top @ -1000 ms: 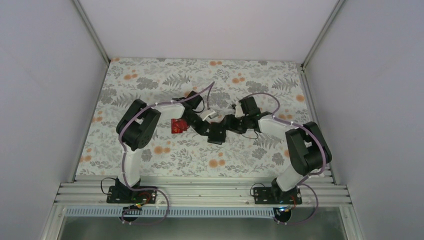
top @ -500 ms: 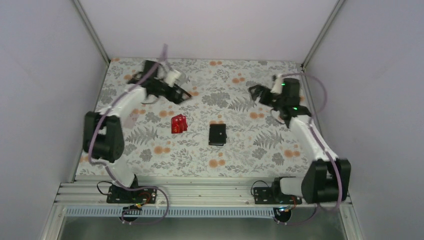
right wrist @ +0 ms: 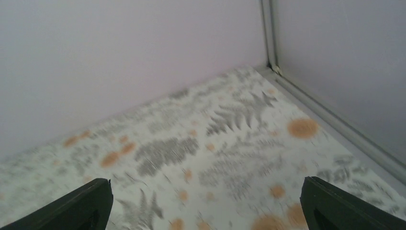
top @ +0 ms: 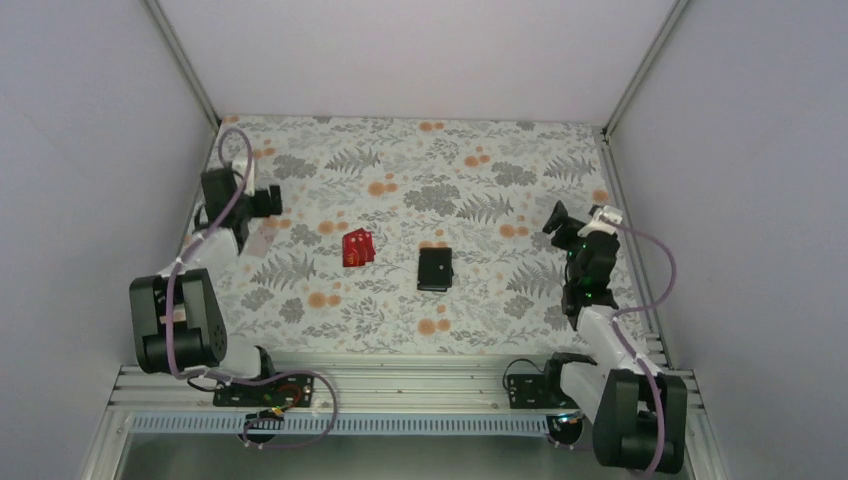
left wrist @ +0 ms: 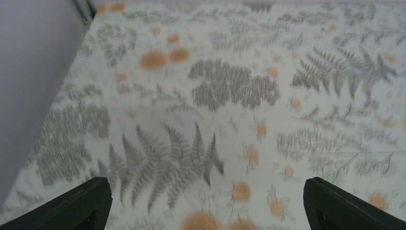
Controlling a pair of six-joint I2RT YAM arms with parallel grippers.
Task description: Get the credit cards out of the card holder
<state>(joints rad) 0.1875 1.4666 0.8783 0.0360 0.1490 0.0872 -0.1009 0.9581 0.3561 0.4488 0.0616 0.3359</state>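
Observation:
The red credit cards (top: 357, 248) lie in a small pile on the floral cloth, left of centre. The black card holder (top: 434, 269) lies flat and closed a little to their right, apart from them. My left gripper (top: 270, 200) is far off at the table's left edge, open and holding nothing. My right gripper (top: 556, 221) is drawn back on the right side, also open and holding nothing. The left wrist view shows only cloth between the wide fingers (left wrist: 86, 203). In the right wrist view the fingers (right wrist: 344, 203) frame cloth and the far corner. Neither wrist view shows cards or holder.
The floral tablecloth (top: 400, 170) covers the table. Plain walls close in the left, back and right, with a metal corner post (right wrist: 268, 33) at the back right. The aluminium rail (top: 400, 385) with both arm bases runs along the near edge.
Both arms have swung away from the centre, where they met over the holder, out to the table's sides. Both grippers have opened. The holder and red cards stay lying where they were.

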